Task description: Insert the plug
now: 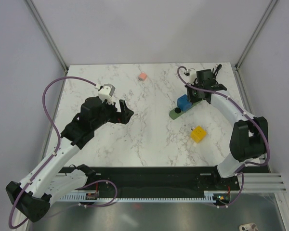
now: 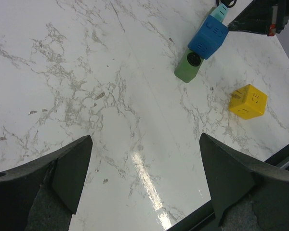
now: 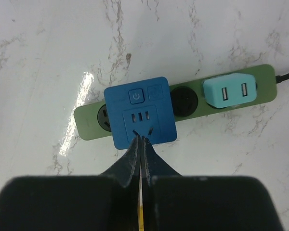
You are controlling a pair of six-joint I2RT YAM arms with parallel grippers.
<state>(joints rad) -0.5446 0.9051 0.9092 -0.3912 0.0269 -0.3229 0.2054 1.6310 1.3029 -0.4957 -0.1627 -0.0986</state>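
While right pincer [image 3: 141, 140] sits closed, empty | left pincer [image 2: 144, 139] wide (empty) | blue plug [image 3: 140, 115]: power icon [image 3: 136, 96]

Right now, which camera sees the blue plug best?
The right wrist camera. It looks down on the blue plug, so its button and slots show, sitting on the green power strip. The top camera shows the blue plug as a small block; the left wrist camera shows it far off, near the top edge.
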